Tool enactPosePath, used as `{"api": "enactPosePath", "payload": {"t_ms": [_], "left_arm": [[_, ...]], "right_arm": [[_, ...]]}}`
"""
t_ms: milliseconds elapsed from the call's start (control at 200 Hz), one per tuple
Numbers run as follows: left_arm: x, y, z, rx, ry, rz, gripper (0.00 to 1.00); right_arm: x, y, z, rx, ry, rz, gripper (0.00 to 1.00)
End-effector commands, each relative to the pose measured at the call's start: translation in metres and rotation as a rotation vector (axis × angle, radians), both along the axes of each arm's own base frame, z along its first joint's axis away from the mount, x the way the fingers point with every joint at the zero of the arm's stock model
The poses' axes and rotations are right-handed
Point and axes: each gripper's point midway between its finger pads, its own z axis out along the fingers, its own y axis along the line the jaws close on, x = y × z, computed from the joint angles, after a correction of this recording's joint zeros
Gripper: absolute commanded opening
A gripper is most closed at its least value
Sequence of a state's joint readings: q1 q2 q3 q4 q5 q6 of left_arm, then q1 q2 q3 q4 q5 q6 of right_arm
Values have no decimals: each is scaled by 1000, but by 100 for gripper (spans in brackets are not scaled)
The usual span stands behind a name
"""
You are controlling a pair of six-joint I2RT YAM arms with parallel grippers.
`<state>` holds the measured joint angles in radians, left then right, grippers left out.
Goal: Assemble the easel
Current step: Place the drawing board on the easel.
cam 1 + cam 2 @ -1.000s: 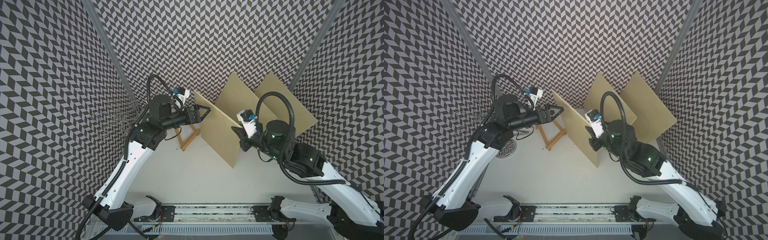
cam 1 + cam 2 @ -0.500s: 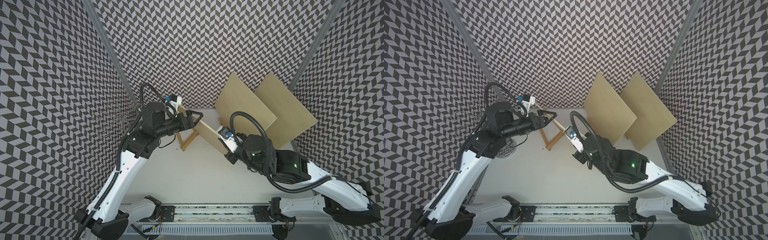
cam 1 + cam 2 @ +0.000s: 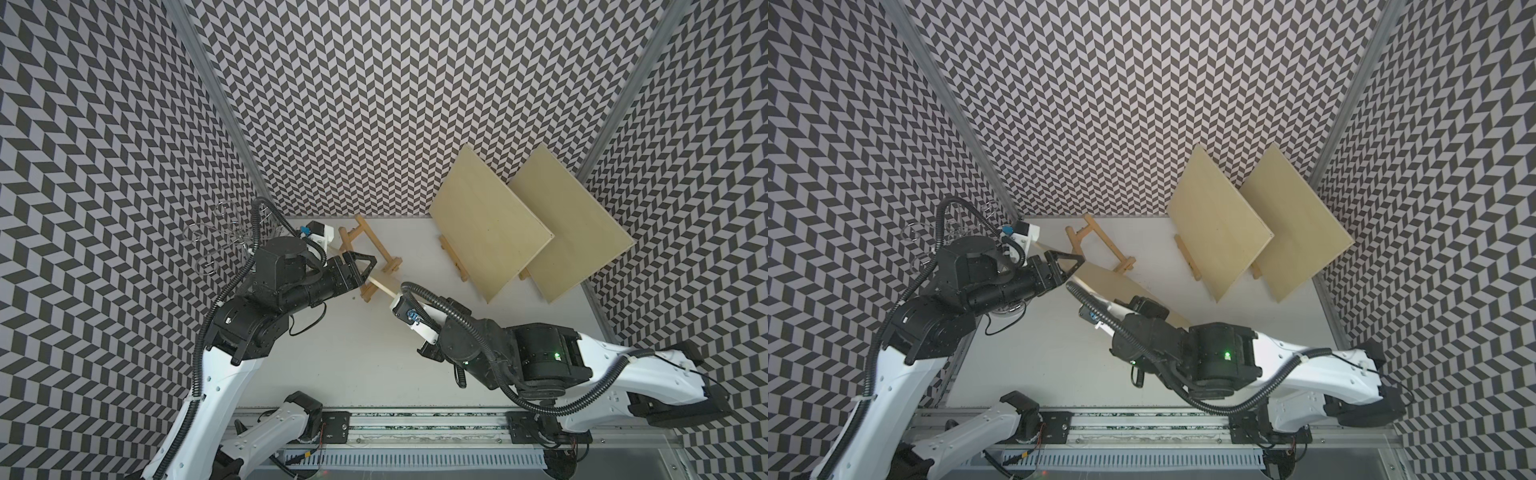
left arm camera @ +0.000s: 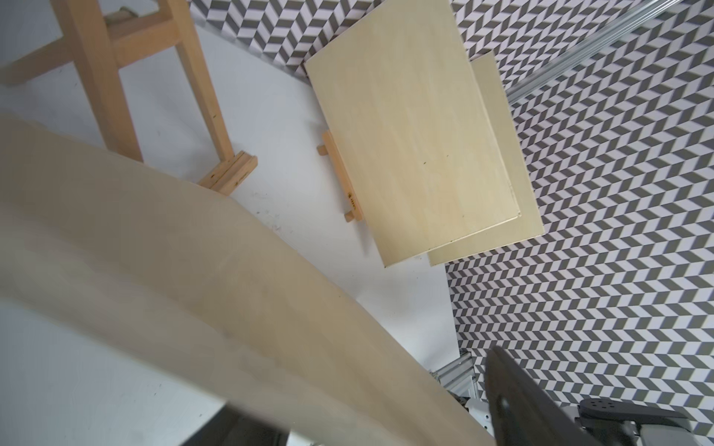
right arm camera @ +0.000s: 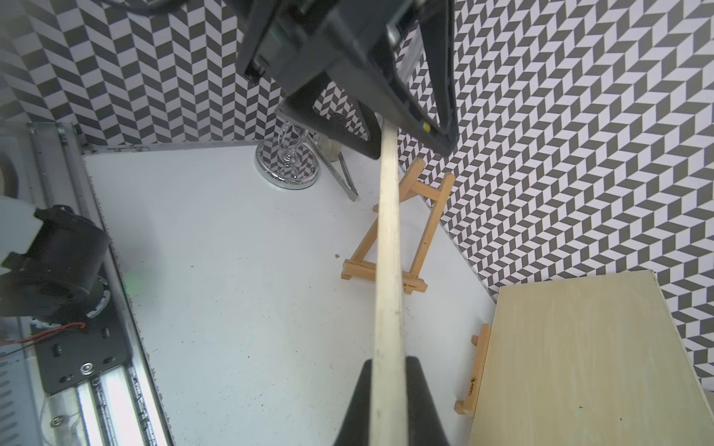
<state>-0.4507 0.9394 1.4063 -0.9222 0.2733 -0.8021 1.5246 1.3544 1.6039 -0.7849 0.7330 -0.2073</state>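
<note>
Plywood, a thin pale board [image 5: 388, 251], hangs edge-on between the two hands above the white surface [image 3: 353, 357]. The right hand [image 5: 388, 372] is clamped tight on one end of the board, a finger pressed to each face. The left hand [image 5: 405, 143] straddles the opposite end with its jaws partly apart. In the left wrist view a strip of wall shows between the board and one finger [image 4: 517, 401], so this hand has no grip on it. The small wooden easel [image 3: 376, 242] stands empty near the far edge of the surface, toward the far left corner, and the held board passes close beside it. Near the far right corner a second board [image 3: 490, 224] and a third board [image 3: 577, 224] lean side by side, overlapping. A chrome stand [image 5: 288, 173] sits at the left edge, close to the far left corner.
</note>
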Motion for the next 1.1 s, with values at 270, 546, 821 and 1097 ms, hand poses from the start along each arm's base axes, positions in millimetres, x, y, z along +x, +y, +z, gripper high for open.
{"api": "enactPosePath", "payload": {"t_ms": [270, 546, 821, 1097], "left_arm": [[-47, 32, -55, 59, 275, 103, 50], [-67, 38, -70, 46, 359, 117, 29], [-71, 42, -68, 50, 374, 133, 1], [-63, 42, -59, 24, 346, 163, 0]], "right_arm": [[-30, 43, 39, 48, -107, 78, 0], [-77, 76, 41, 53, -90, 232, 0], [-106, 94, 36, 31, -57, 335, 0], [-116, 100, 32, 37, -83, 378, 0]]}}
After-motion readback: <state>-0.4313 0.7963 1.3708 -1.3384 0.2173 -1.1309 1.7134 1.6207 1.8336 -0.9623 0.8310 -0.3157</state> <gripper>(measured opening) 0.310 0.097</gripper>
